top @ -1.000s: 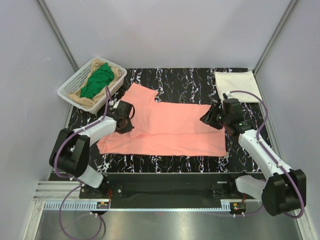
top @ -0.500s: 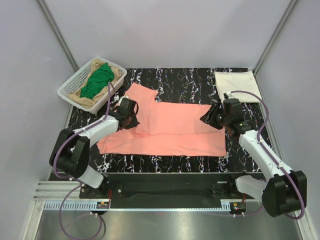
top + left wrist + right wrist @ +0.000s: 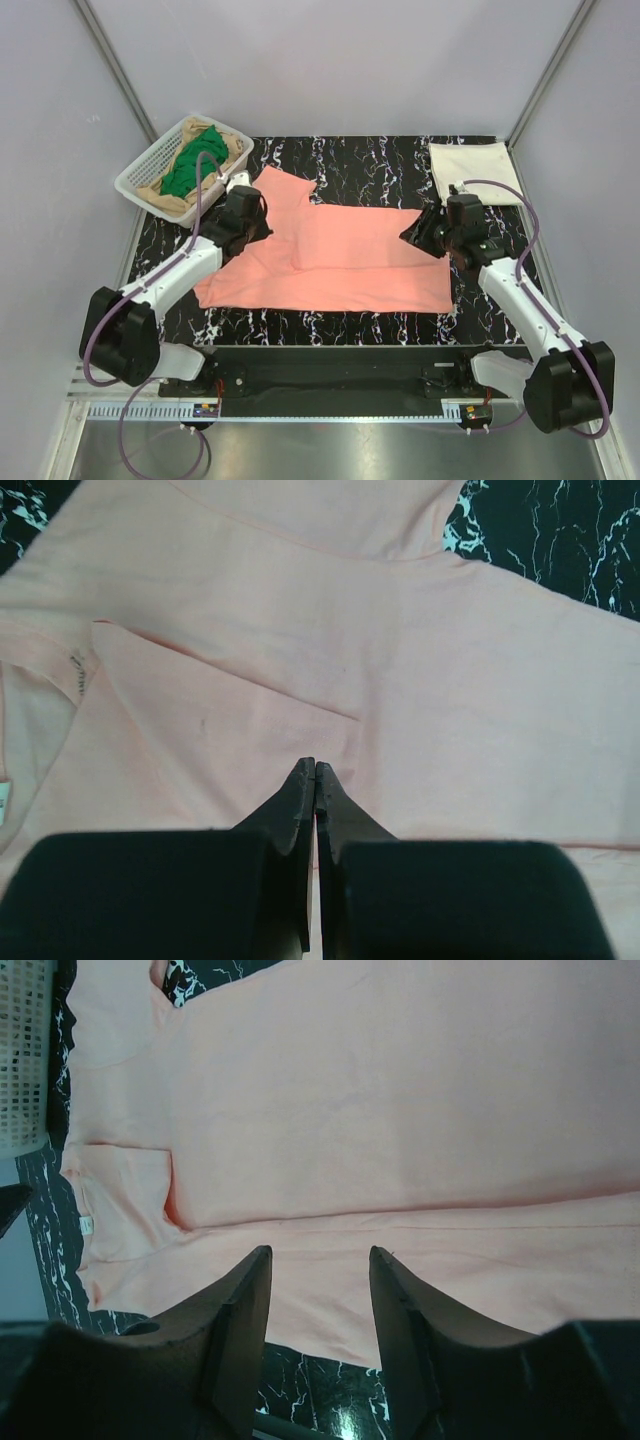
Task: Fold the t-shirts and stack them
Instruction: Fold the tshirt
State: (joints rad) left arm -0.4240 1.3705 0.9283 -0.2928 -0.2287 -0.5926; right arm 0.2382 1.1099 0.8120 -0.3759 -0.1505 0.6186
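Top view: pink shirt lies spread mid-table, long edge doubled over and one sleeve out toward the far left. Fold looks partly done. Cream shirt sits folded at the far right corner, probably the stack base. Green shirt and tan shirt are bunched in the basket, far left. Left gripper is over the pink shirt's sleeve end. Right gripper is at its opposite end, so one arm is placed at each end of the cloth.

Left wrist view: left gripper has its fingers pressed together, tips raised well above flat pink cloth. No fabric seen pinched between them.

Right wrist view: right gripper has its fingers spread apart and empty, raised above the cloth, both on one side of the fold line near the shirt's edge. Likely placed to take that edge.
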